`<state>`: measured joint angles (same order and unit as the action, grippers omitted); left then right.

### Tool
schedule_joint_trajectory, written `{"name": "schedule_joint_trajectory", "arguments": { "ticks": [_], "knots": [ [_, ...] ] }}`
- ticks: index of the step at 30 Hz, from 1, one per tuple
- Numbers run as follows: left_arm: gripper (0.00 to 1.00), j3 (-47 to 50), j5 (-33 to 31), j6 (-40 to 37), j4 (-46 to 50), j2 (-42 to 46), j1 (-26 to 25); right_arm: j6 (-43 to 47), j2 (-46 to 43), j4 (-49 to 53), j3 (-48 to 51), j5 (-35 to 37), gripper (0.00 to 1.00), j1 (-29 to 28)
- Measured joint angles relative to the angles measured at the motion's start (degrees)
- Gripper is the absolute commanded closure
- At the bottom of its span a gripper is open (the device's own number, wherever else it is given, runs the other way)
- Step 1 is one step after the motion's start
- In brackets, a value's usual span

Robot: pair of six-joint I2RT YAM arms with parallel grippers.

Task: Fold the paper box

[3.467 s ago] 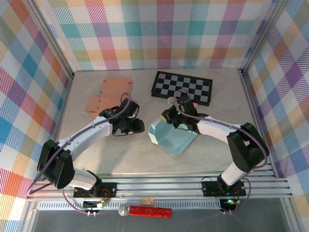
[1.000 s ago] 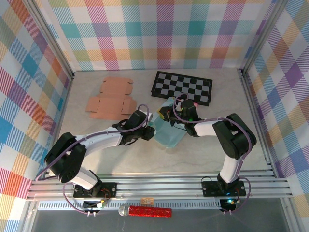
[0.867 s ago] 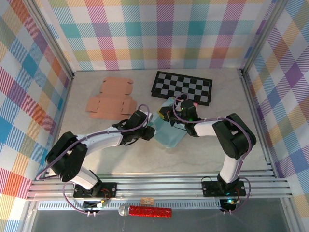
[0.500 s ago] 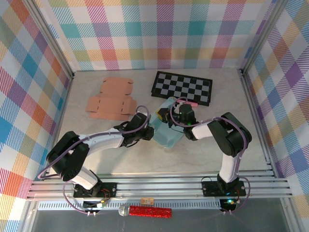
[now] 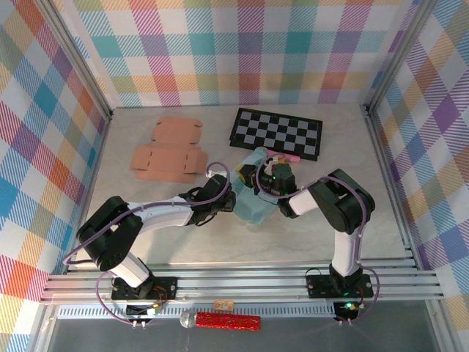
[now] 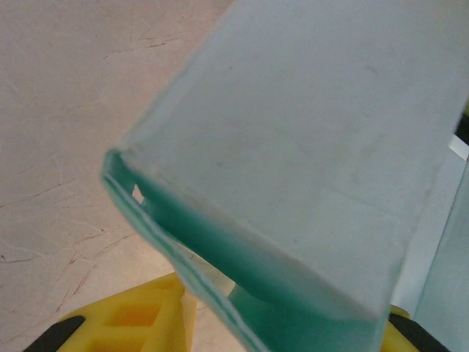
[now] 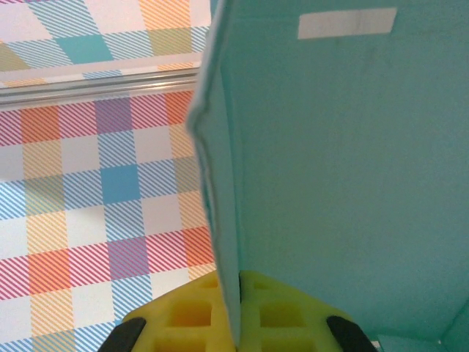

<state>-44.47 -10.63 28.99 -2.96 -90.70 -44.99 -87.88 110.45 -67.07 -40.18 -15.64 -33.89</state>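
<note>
The teal paper box [image 5: 254, 204] lies partly folded near the middle of the table [image 5: 183, 238], with the checkerboard [image 5: 276, 133] at its 12 o'clock. The left gripper [image 5: 229, 199] is closing around a doubled wall from 9 o'clock (its yellow fingers [image 6: 132, 323] straddle the fold). The right gripper [image 5: 258, 178], at 12 o'clock, is clamped tight on an upright panel's edge.
</note>
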Motion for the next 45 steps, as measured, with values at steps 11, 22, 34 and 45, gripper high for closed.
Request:
{"name": "schedule_joint_trajectory", "arguments": {
  "ticks": [11,22,34,45],
  "knots": [
    [0.72,-3.93,-8.81,6.16,1.81,-4.63,-3.23,-0.96,0.76,-2.56,0.50,1.79,1.00,-0.39],
    [0.90,-9.66,-16.41,10.05,8.11,-9.03,-4.92,-1.90,0.76,-2.01,-0.22,4.04,1.00,-0.48],
    [1.00,-12.94,-18.45,10.93,13.73,-10.29,-5.20,-2.58,-0.90,2.40,-0.83,5.33,0.91,-0.79],
    [1.00,-16.50,-19.12,10.75,20.06,-10.10,-5.18,-2.03,-13.86,25.53,-2.43,3.85,0.22,-2.47]
  ]
}}
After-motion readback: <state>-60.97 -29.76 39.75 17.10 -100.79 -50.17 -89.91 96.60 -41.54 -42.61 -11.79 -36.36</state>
